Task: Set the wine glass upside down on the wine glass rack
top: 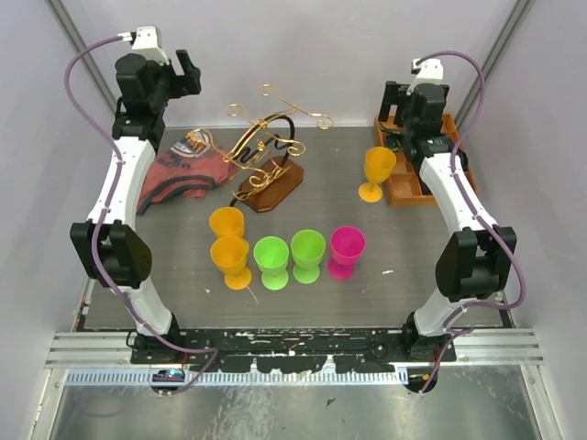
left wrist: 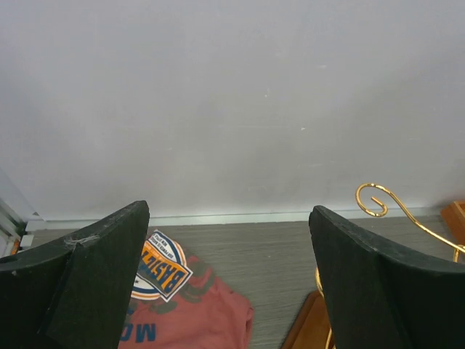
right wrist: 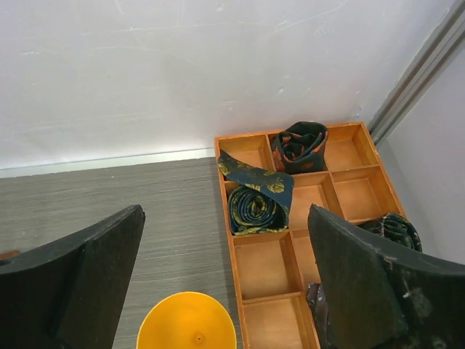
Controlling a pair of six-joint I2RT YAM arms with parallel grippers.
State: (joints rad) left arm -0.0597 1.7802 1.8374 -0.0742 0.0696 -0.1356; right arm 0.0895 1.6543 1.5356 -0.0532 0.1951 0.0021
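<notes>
Judging from the empty jaws, the task is at its first step: the left gripper (left wrist: 229,209) and the right gripper (right wrist: 226,211) hang high at the far side, both spread wide; the wine glass rack (top: 269,156) stands at eleven o'clock from the middle of the table (top: 183,293), and the handiest wine glass (top: 377,171) — upright, orange — sits at the rack's three o'clock, below the right gripper and just beside the orange tray (top: 431,183). Next, the right arm should probably drop onto that glass, close, lift and invert it; five other glasses (top: 308,255) at the rack's six o'clock and a red shirt (top: 183,174) at its nine o'clock lie off that path — only the tray's wall crowds the grasp.
</notes>
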